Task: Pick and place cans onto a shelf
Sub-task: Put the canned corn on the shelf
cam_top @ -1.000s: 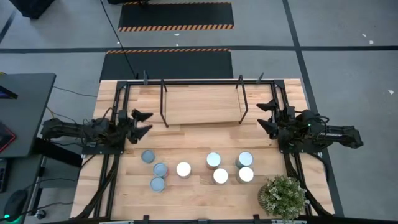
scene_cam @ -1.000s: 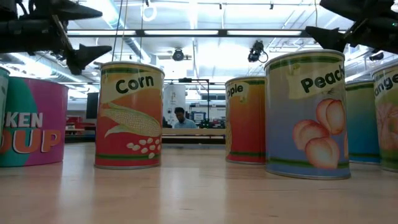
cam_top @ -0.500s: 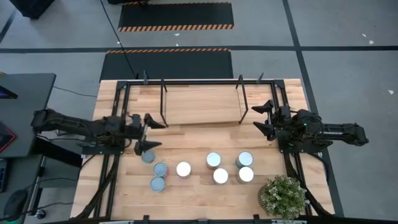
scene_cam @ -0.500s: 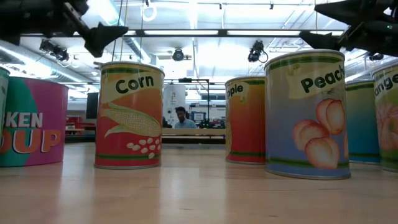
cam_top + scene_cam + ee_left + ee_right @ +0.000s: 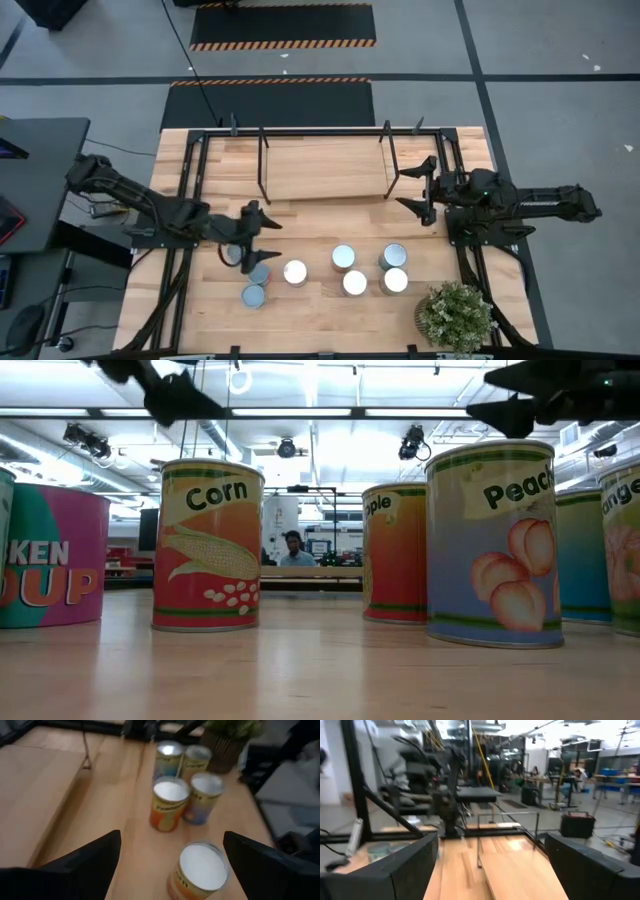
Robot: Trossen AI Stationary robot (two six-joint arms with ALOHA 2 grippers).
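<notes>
Several cans stand upright on the near half of the table: white-topped ones (image 5: 295, 271) (image 5: 355, 282) and blue-grey-topped ones (image 5: 343, 257) (image 5: 258, 272). In the low view the corn can (image 5: 208, 545) and the peach can (image 5: 493, 545) loom close. The shelf (image 5: 325, 168), a light board in a black rod frame, stands at the far middle. My left gripper (image 5: 265, 235) hovers open above the left-hand cans, tipped down toward a white-topped can (image 5: 200, 870). My right gripper (image 5: 415, 185) hangs open in the air beside the shelf's right end, pointing level.
A bushy potted plant (image 5: 455, 315) sits at the near right corner. Black frame rails (image 5: 190, 180) run along both sides of the table. Bare wood lies between the shelf and the rows of cans. A person shows far off in the room (image 5: 291, 548).
My left gripper has swung out from the table's left side toward the right and near edge, tipping downward, and now hangs over the left-hand cans. My right gripper has shifted a little and rolled slightly. No can has moved.
</notes>
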